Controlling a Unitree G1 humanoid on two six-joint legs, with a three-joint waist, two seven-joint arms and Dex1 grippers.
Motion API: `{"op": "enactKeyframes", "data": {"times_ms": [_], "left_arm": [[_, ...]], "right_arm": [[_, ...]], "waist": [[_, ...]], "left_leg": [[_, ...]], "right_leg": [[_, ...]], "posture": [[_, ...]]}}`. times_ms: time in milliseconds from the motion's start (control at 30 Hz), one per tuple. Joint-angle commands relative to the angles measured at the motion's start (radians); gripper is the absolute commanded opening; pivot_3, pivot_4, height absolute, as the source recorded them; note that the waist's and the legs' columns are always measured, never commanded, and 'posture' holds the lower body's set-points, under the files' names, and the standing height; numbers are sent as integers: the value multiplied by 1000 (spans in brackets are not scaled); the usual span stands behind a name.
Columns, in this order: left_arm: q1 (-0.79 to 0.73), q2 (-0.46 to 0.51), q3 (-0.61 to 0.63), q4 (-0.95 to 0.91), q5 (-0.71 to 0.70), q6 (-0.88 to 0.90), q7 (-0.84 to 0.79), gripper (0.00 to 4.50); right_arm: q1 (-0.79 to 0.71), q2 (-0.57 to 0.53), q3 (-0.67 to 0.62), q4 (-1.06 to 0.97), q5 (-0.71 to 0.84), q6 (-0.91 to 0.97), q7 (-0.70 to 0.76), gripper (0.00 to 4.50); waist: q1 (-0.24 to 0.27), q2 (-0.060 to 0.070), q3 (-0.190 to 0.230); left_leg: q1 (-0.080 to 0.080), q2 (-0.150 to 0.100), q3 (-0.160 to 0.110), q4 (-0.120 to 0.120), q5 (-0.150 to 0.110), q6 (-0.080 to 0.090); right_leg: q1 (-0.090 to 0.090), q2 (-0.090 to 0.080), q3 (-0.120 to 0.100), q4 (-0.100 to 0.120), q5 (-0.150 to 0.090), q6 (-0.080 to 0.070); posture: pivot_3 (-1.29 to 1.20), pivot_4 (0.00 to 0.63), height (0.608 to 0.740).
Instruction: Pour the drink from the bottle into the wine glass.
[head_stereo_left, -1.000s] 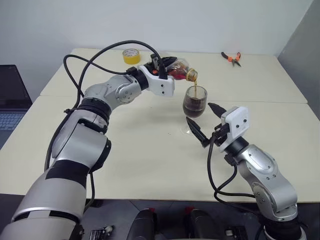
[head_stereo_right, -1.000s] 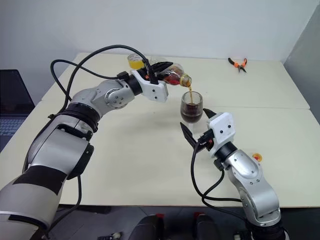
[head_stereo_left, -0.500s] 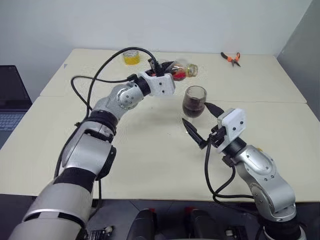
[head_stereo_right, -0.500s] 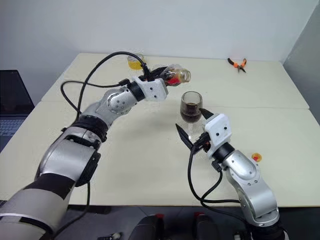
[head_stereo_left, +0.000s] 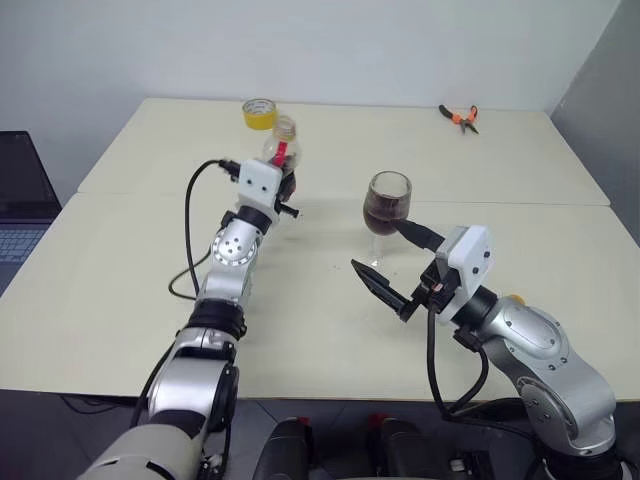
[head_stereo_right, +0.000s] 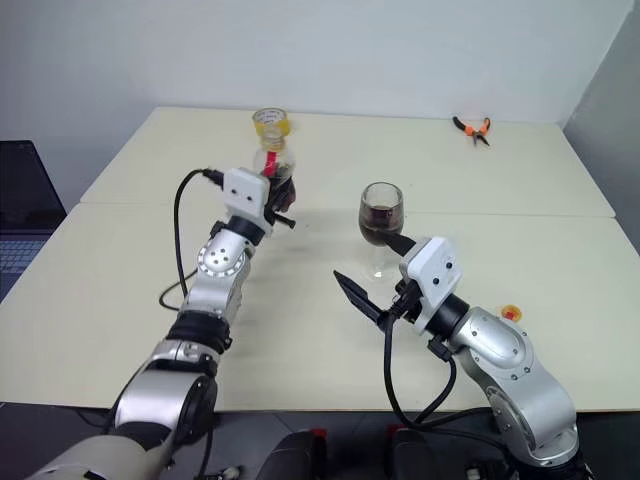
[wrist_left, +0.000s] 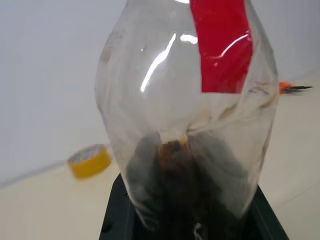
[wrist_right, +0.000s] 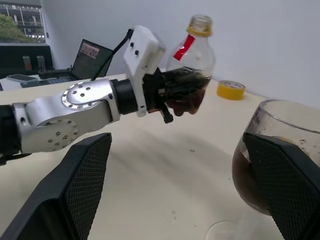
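Between left pincer (wrist_right: 167, 102) fingers, upright bottle (head_stereo_left: 284, 150), wine glass (head_stereo_left: 388, 205) apart

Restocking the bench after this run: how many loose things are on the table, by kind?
Bottle: 1
Wine glass: 1
Yellow tape roll: 1
Orange-handled pliers: 1
Orange cap: 1
Total: 5

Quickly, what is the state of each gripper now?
Left gripper: shut on the bottle, held upright.
Right gripper: open, holding nothing, beside the wine glass.
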Motion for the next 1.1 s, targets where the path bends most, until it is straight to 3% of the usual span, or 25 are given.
{"op": "enactKeyframes", "data": {"times_ms": [33, 333, 733, 1100], "left_arm": [[47, -17, 56, -117, -13, 78, 108, 726], [86, -13, 85, -14, 23, 58, 232, 699], [0, -27, 91, 213, -21, -50, 165, 698], [44, -38, 96, 166, -55, -66, 135, 4206]], "right_arm": [[-31, -1, 18, -15, 7, 12, 2, 4500], [-107, -5, 70, 49, -7, 13, 41, 4500], [-151, -27, 88, 92, 4, 50, 85, 4500], [-135, -33, 78, 77, 7, 58, 81, 4500]], "waist": [[2, 0, -1], [6, -1, -1], [8, -2, -2], [8, -2, -2]], "left_leg": [[0, 0, 0, 0, 0, 0], [1, -1, 0, 0, -1, 2], [0, -1, -1, 0, -1, 2], [0, -1, -1, 0, -1, 2]], "right_leg": [[0, 0, 0, 0, 0, 0], [0, 0, 0, 0, 0, 0], [1, 0, -1, -1, 0, 0], [1, 0, -1, -1, 0, 0]], "posture": [[0, 150, 740], [0, 150, 740], [0, 150, 740], [0, 150, 740]]}}
